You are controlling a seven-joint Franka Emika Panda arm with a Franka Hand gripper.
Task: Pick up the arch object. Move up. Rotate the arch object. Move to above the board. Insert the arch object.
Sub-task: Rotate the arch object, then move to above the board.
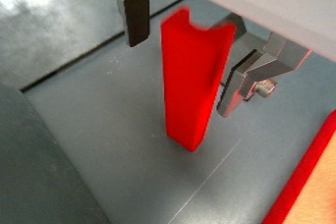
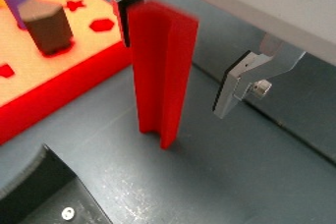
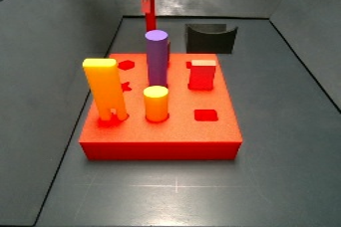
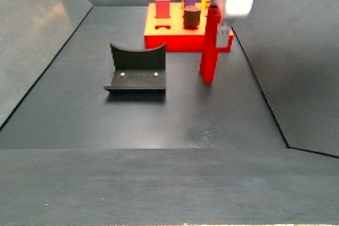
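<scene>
Behind the board, toward twelve o'clock in a side view, the arch object stands upright on the dark floor, apart from the slab. Both wrist views show the gripper lowered around its upper part, jaws spread: one finger sits just beside one broad side of the piece, the other finger stands clear of it, with grey floor visible in the gap. Nothing is clamped yet, and the piece's foot rests on the floor.

My judgement is that the first step, the pick-up, is in hand and unfinished. The next move calls for closing the jaws squarely on the flat faces, keeping the piece from tipping as the nearer pad meets it first, then lifting straight up. Rotation, travel over the board and insertion all remain. The black notched block lies at about three o'clock from the piece, out of the way.
</scene>
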